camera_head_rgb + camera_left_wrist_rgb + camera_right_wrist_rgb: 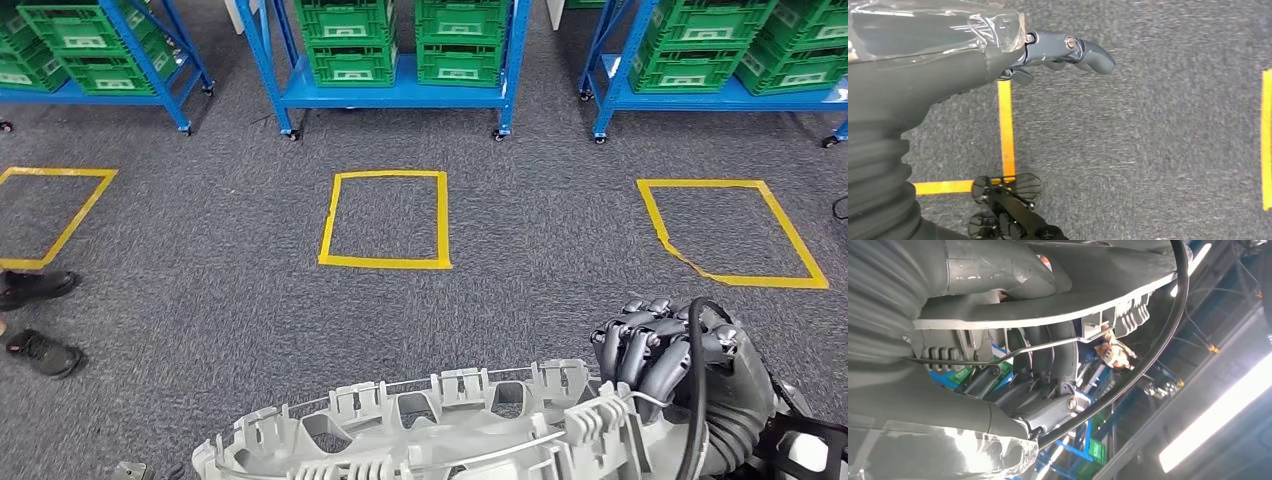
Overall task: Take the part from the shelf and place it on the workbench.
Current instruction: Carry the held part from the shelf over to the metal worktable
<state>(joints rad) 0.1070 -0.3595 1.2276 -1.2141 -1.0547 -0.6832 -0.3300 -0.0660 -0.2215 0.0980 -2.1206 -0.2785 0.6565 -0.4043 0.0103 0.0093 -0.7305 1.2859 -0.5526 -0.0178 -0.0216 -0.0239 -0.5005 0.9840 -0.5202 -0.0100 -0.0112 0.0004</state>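
- Broadly, the large pale-grey round plastic part with moulded clips along its rim [440,430] is already off the shelves and rides low in front of the robot, cut off at the lower edge of the head view, so its full outline cannot be made out.
- The blue steel shelf racks loaded with green plastic crates [400,60] stand well apart, beyond the grey carpet floor [220,260] with its yellow tape squares [386,218]. No workbench is to be seen, so I judge the carrying leg is not yet over.
- The part's broad face lies roughly flat, its long spread running across the robot's front from the right arm toward the left.
- The right hand [665,355] is the nearer one: its dark fingers [1048,360] curl over the part's right rim and clamp it, with a thin wire ring of the part crossing them in the right wrist view.
- The left hand [1068,50] hangs over bare carpet, its fingers reaching out, only slightly bent, with nothing between them, away from the part.
- A person's dark shoes [35,320] stand at the left edge of the head view.
- Whether the part's left side has any support is hidden.
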